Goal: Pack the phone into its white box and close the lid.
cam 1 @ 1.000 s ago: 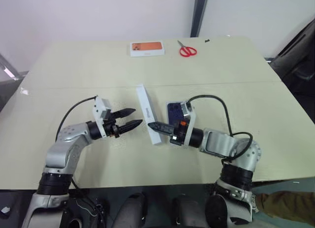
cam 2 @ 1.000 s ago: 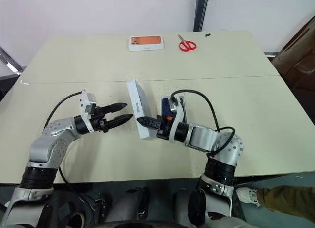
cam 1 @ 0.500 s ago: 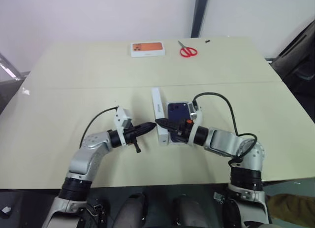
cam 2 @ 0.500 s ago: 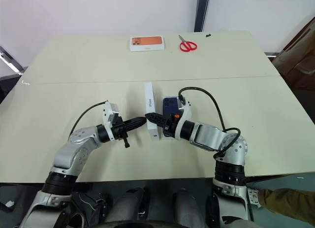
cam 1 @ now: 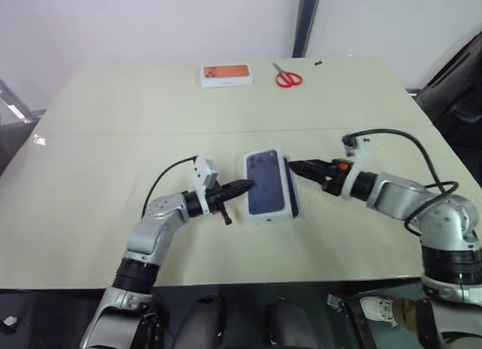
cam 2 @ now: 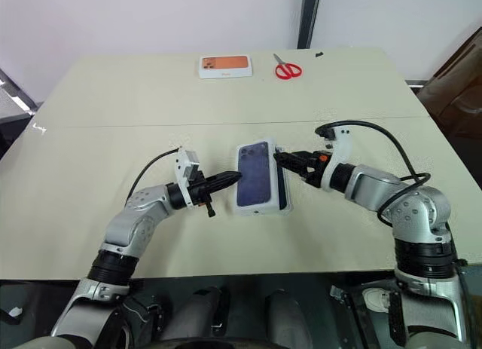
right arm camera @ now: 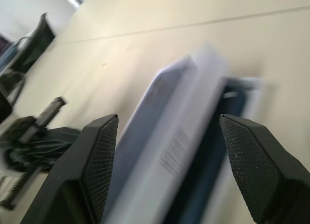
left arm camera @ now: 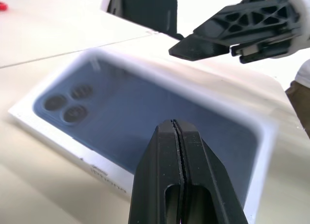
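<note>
lid over phone, between tools

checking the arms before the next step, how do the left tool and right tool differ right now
The left tool is shut, its two fingers pressed together; the right tool stands open, fingers well apart. The left tool's tip meets the left edge of the lid; the right tool sits just off the lid's right edge, holding nothing. Both point inward at the lid from opposite sides, roughly level over the table.

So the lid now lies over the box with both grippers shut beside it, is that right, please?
Not quite: only the left gripper is shut. The right gripper stands open, as the right wrist view shows. The lid does lie over the box, between them.
</note>
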